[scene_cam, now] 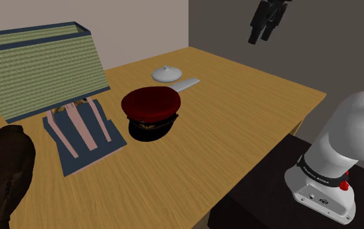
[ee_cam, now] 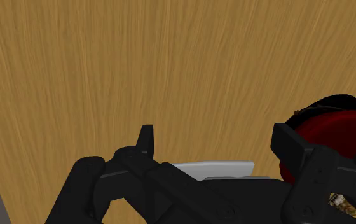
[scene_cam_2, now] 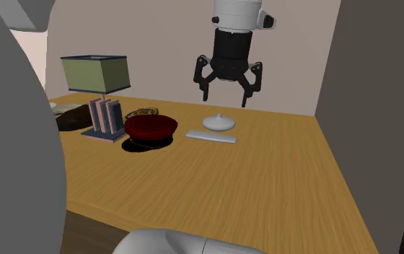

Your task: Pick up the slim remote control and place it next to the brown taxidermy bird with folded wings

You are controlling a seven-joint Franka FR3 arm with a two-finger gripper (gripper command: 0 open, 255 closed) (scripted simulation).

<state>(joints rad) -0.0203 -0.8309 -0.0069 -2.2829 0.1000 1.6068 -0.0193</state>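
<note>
The slim pale grey remote [scene_cam: 186,84] lies flat on the wooden table, beside a white lidded dish [scene_cam: 168,73]. In the second exterior view the remote [scene_cam_2: 211,136] lies just in front of the dish [scene_cam_2: 219,123]. The dark brown bird [scene_cam: 5,170] stands at the shoulder view's lower left, far from the remote; a gold-brown patterned thing shows behind the lamp base [scene_cam_2: 71,120]. My black gripper [scene_cam_2: 228,92] hangs high above the dish and remote, open and holding nothing. In the wrist view the gripper [ee_cam: 218,145] has the remote [ee_cam: 216,168] far below, between its spread fingers.
A dark red peaked cap [scene_cam: 151,110] sits between the remote and a lamp with a green shade [scene_cam: 41,68] on a blue-and-pink base. The table [scene_cam: 239,123] has bare wood toward its right edge. A wall rises behind the table.
</note>
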